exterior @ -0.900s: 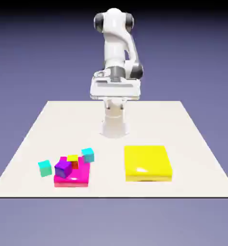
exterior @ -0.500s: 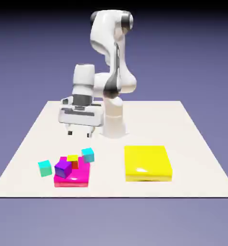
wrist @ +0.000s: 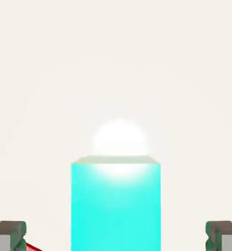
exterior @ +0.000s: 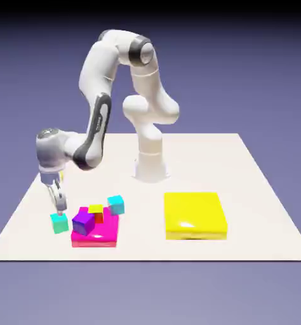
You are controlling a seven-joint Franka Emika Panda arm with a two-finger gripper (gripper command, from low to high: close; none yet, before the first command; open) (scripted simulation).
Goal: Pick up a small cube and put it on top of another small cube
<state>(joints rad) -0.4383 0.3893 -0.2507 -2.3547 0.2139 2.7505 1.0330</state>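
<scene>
teal cube [wrist: 115, 206] on table, centred between gripper [exterior: 61, 210] fingertips, gripper spread wide, not touching

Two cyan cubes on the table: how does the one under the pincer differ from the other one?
The cyan cube under the pincer sits alone on the table, at the exterior view's left of the magenta block; the second cyan cube is at that block's far right corner, next to the small yellow cube. The first lies between the open pincer's fingertips, ungripped; the second has no pincer near it. Both look alike in colour and size.
</scene>
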